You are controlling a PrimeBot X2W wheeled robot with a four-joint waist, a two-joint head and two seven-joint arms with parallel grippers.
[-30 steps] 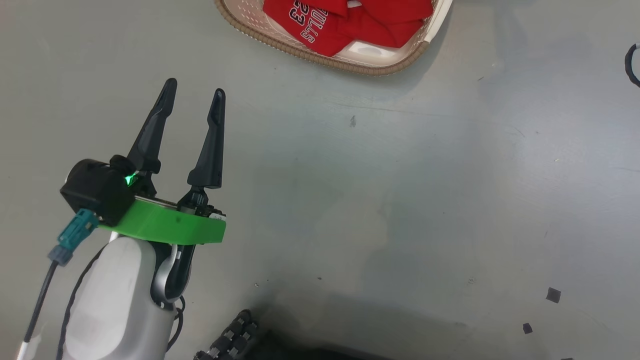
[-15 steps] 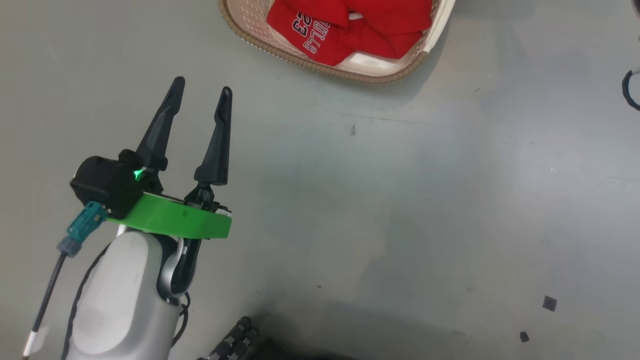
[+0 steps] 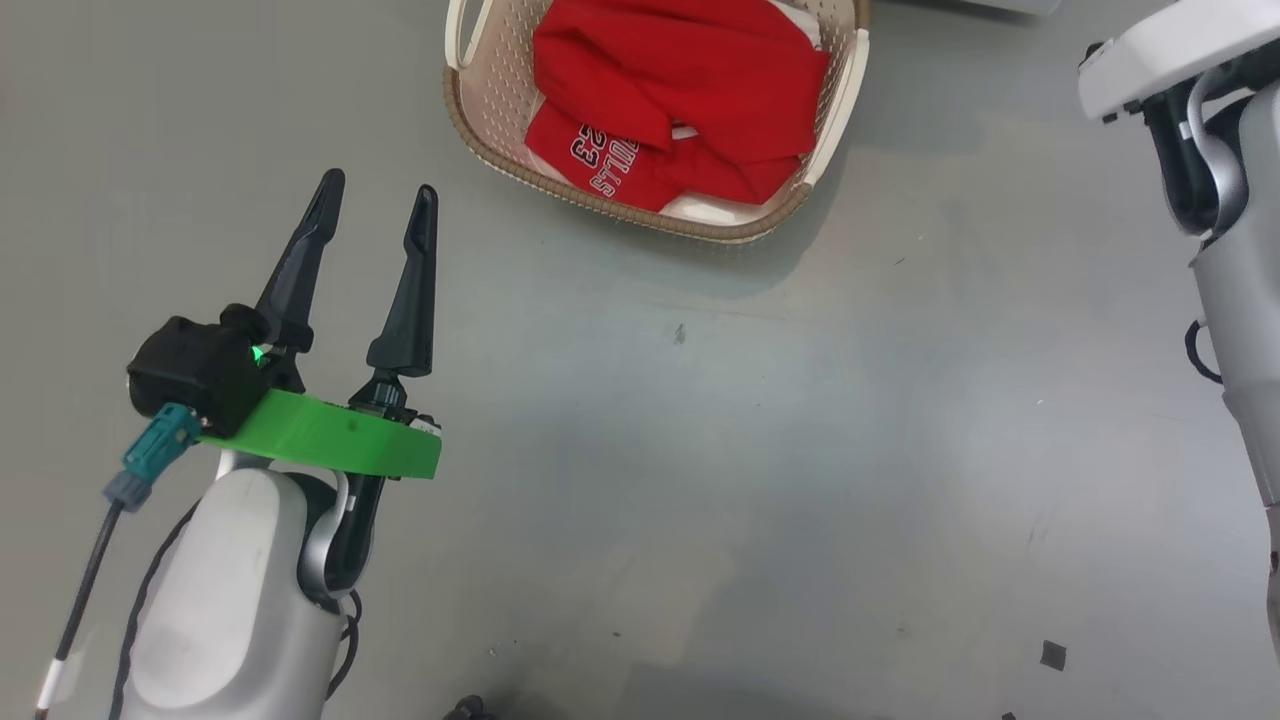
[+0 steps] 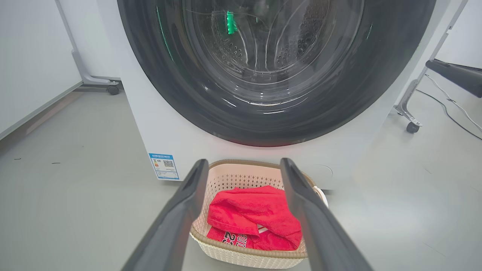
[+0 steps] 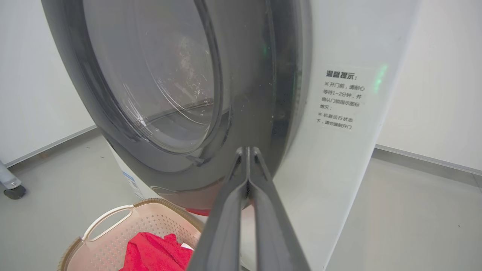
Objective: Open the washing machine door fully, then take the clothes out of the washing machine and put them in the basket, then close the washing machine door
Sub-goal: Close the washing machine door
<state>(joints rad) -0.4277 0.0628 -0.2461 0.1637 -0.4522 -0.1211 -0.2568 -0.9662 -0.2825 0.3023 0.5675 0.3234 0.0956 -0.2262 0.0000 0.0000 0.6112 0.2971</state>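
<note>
The left gripper (image 3: pixel 380 185) gapes empty, the basket (image 4: pixel 241 178) (clothes (image 4: pixel 252 210) inside) beyond its fingertips. The right gripper (image 5: pixel 247 149) is pinched together, empty, before the washing machine door (image 5: pixel 158 94).

white "23" on the clothes (image 3: pixel 680 110), "温馨提示" notice (image 5: pixel 340 99) on the washing machine (image 5: pixel 331 169)

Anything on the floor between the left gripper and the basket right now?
Nothing. In the head view the stretch from the left gripper to the basket holding the red clothes is bare grey floor.
</note>
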